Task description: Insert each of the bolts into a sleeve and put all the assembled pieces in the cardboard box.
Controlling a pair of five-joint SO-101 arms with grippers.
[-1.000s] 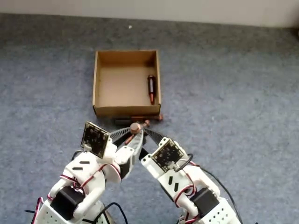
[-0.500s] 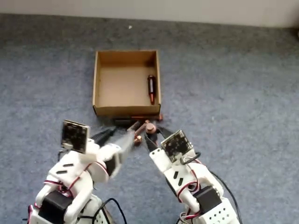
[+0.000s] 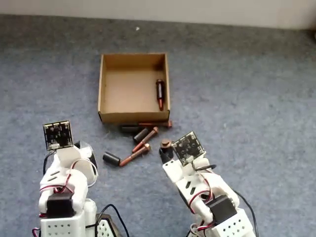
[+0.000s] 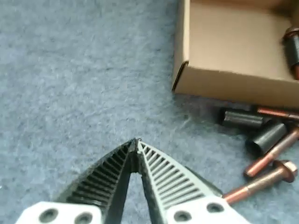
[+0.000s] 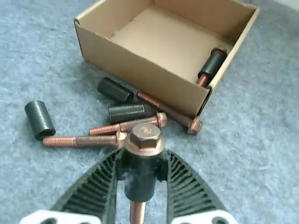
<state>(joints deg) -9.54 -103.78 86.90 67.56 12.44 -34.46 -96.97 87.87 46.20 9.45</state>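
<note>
My right gripper [image 5: 142,157] is shut on a black sleeve with a copper bolt [image 5: 144,138] pushed through it, held upright just in front of the cardboard box [image 5: 140,70]. From above, this piece [image 3: 166,144] sits at the right gripper [image 3: 165,151]. One assembled piece [image 3: 160,94] lies inside the box [image 3: 101,89] by its right wall. Loose sleeves [image 3: 111,158] [image 3: 130,129] and bolts [image 3: 134,155] lie on the carpet before the box. My left gripper [image 4: 137,143] is shut on nothing, low over bare carpet left of the pile.
Grey carpet covers the whole work area, with free room left and right of the box. A pale wall edge runs along the far side. The left arm [image 3: 64,163] stands at the near left, the right arm [image 3: 202,187] at the near right.
The left gripper let go of the piece where both grippers met, pulled back to the near left and shut. The right gripper kept the bolt and sleeve and drew slightly nearer.
</note>
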